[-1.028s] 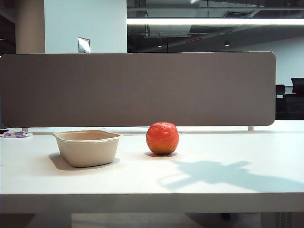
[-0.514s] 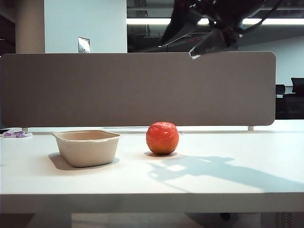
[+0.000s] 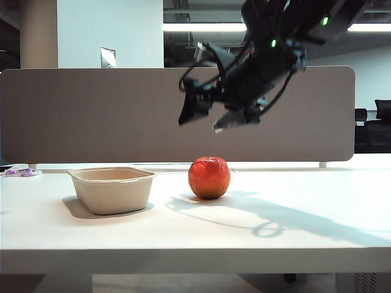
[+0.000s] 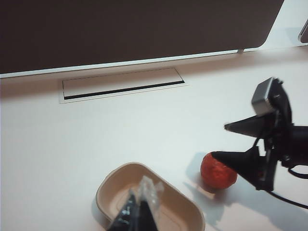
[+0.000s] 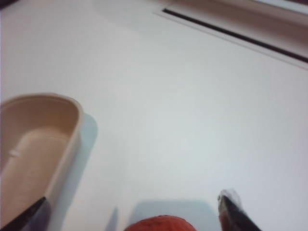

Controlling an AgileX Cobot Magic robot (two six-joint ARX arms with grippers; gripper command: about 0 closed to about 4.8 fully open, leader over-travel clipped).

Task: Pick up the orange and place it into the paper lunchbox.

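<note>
right tool (image 3: 204,117) released above upright orange (image 3: 209,177); left tool (image 4: 139,211) clenched; paper lunchbox (image 3: 112,190) lies crosswise.

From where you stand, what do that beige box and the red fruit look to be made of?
The paper lunchbox looks like moulded paper pulp: matte beige, soft rounded corners, no shine. The orange has glossy, wrinkled red-orange skin with a yellowish underside; whether it is real or plastic I cannot tell. The open right gripper hangs above the orange; the left gripper, fingers together, is held back high.
</note>
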